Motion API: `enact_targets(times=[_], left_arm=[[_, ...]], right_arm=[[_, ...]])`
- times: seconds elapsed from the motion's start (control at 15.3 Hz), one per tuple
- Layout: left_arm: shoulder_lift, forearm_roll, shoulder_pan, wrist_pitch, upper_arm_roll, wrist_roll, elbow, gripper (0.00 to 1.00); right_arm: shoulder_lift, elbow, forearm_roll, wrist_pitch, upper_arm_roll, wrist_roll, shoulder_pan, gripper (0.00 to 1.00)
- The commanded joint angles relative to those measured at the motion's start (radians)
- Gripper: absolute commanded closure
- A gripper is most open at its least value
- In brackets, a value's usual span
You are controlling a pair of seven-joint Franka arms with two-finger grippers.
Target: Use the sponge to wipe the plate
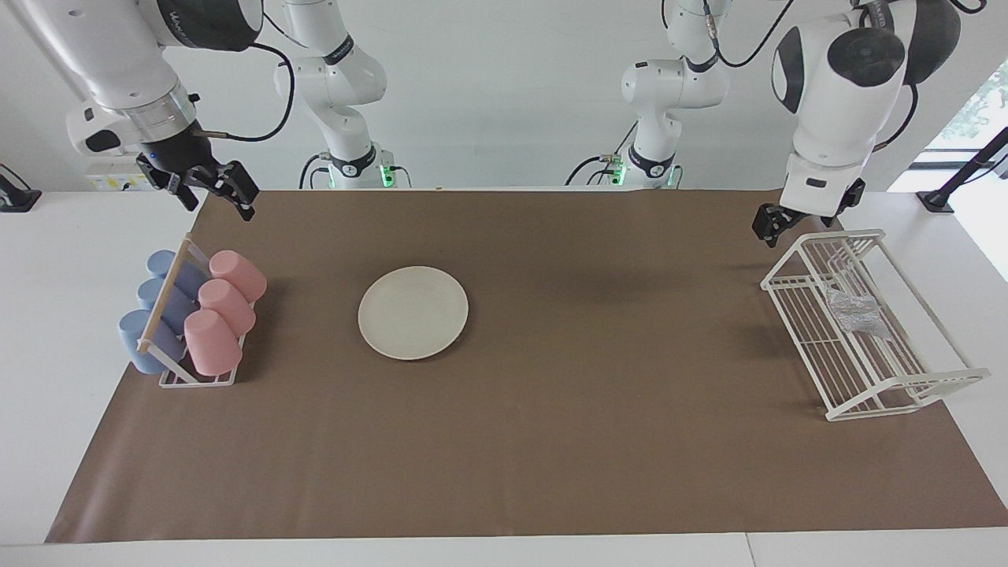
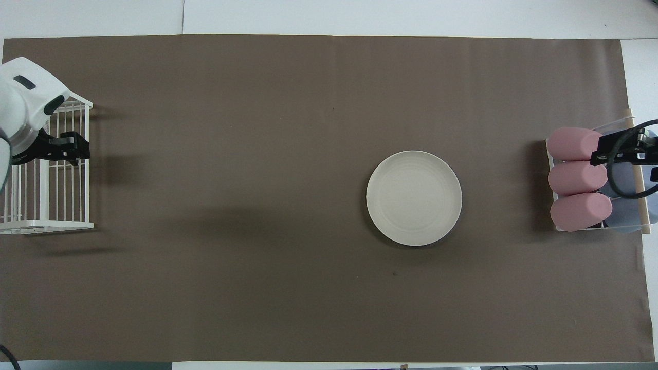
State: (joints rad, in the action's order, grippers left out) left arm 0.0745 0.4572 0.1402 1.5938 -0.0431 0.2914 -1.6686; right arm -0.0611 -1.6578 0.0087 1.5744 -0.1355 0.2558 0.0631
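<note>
- Sponge retrieval is the step we judge to be in hand: the silvery pad lies inside the white wire rack at the left arm's end of the tabletop, untouched.
- The left hand hangs over the rack's edge nearest the plate, fingers apart and empty. We would bring it straight down between the rack's wires, so the fingers straddle the pad without catching the frame, and close gently, since the mesh looks soft and crushable.
- The plate rests flat on the brown mat, well apart from the rack, nearer the cup rack with its pink and blue cups.
- The right hand waits over the mat's edge above the cup rack, fingers apart, holding nothing.
- The facing view shows the sponge plainly; in the overhead view the left arm's white wrist covers it.
- The overhead view, in turn, shows the plate's true round outline and the clear mat between plate and rack.
</note>
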Motion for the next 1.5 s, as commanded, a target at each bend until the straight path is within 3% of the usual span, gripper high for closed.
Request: enact_targets(times=[0.0,0.13,0.33,0.39,0.78,0.85,0.98,1.18,1.24,1.44], left_arm=[[0.14,0.219,0.036,0.041,0.008,0.014,0.032,0.0],[0.188,0.322,0.026,0.104,0.009,0.014,0.024,0.0],[0.304,0.498,0.035,0.104,0.011,0.014,0.036,0.0],[0.312,0.529,0.029,0.104,0.009,0.012,0.039,0.0],[0.315,0.546,0.004,0.104,0.012,0.014,0.036,0.0],[0.315,0.544,0.003,0.1,0.012,0.014,0.036,0.04],[0.315,0.541,0.002,0.1,0.012,0.018,0.033,0.25],[0.315,0.541,0.002,0.109,0.012,0.019,0.032,0.88],[0.315,0.541,0.002,0.109,0.012,0.019,0.032,1.0],[0.315,0.541,0.002,0.109,0.012,0.019,0.035,1.0]], right_arm=[[-0.011,-0.007,0.025,-0.011,0.007,0.156,0.037,0.0],[-0.011,-0.007,0.025,-0.01,0.007,0.305,0.07,0.0],[-0.02,-0.011,0.033,-0.01,0.007,0.607,0.142,0.0],[-0.02,-0.014,0.051,-0.005,0.007,0.704,0.17,0.0],[-0.039,-0.076,0.143,0.133,0.007,1.152,0.287,0.0],[-0.034,-0.073,0.143,0.162,0.007,1.206,0.313,0.0],[-0.029,-0.071,0.143,0.179,0.007,1.279,0.359,0.0],[-0.02,-0.063,0.143,0.177,0.007,1.355,0.415,0.0],[-0.017,-0.06,0.143,0.177,0.007,1.387,0.438,0.0],[-0.019,-0.069,0.143,0.167,0.007,1.419,0.469,0.0]])
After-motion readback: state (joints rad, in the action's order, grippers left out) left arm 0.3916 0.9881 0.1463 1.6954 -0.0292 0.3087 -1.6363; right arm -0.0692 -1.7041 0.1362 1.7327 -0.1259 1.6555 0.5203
